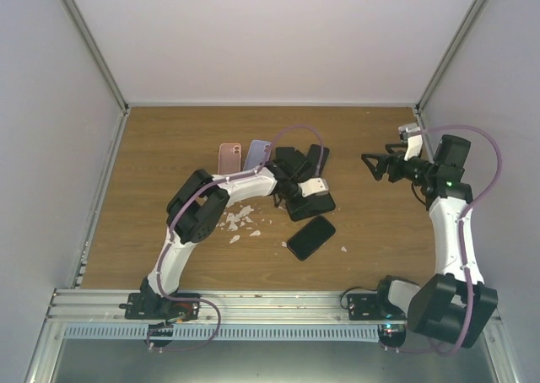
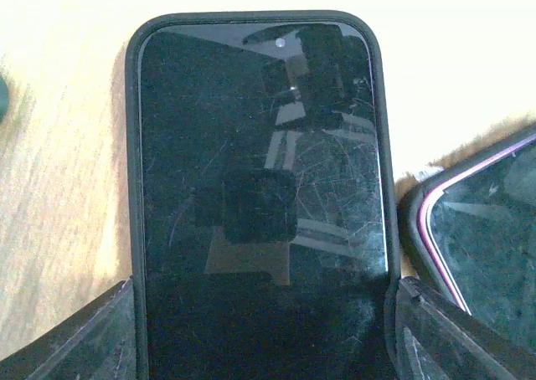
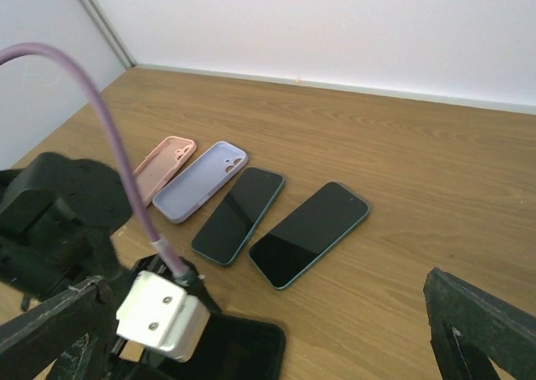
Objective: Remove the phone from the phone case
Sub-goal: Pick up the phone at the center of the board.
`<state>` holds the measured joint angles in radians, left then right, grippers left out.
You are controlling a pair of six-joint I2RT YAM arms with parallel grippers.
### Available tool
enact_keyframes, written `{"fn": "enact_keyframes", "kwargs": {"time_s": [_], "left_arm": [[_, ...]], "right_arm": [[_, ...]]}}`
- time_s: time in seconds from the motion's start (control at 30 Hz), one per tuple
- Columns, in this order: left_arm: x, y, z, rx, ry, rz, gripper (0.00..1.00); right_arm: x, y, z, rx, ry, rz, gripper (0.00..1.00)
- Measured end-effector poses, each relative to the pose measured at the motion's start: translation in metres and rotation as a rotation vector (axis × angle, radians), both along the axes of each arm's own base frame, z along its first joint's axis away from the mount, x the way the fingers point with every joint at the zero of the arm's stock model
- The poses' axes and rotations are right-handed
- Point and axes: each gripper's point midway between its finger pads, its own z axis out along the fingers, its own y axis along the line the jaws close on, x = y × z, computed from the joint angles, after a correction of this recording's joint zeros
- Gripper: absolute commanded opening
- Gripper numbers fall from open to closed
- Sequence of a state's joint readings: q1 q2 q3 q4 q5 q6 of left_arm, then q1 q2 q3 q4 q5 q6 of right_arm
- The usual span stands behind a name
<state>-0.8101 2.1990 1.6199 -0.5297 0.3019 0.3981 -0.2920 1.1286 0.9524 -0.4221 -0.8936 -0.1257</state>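
Observation:
A black phone in a dark case (image 2: 260, 187) fills the left wrist view, screen up on the wood. My left gripper (image 2: 264, 292) is closed on its near end, one finger (image 2: 92, 334) against each long side of the case. In the top view the left gripper (image 1: 291, 191) is at the cluster of phones in mid-table. The cased phone's corner also shows in the right wrist view (image 3: 239, 346). My right gripper (image 1: 374, 165) is open and empty, held above the table to the right of the cluster.
A pink case (image 3: 163, 166) and a lilac case (image 3: 209, 179) lie empty beside two bare phones (image 3: 239, 213) (image 3: 308, 232). Another phone in a magenta-edged case (image 2: 481, 238) lies right of the held one. A lone black phone (image 1: 310, 236) and white scraps (image 1: 240, 218) lie nearer.

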Motion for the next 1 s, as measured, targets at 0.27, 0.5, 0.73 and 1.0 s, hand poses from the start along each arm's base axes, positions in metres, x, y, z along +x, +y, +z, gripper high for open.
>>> {"fn": "enact_keyframes", "kwargs": {"time_s": [0.27, 0.5, 0.73, 1.0], "left_arm": [[-0.015, 0.026, 0.010, -0.002, 0.009, 0.059, 0.44], [-0.021, 0.048, 0.054, -0.082, -0.048, 0.132, 0.43], [-0.021, 0.058, 0.094, -0.183, -0.104, 0.203, 0.43], [-0.014, 0.056, 0.113, -0.227, -0.125, 0.244, 0.43]], "right_arm": [[0.016, -0.010, 0.006, 0.042, 0.009, -0.081, 1.00], [0.027, -0.012, -0.002, 0.143, 0.065, -0.111, 1.00], [0.032, 0.019, -0.030, 0.253, 0.215, -0.045, 1.00], [0.024, 0.083, -0.061, 0.319, 0.402, 0.079, 0.99]]}}
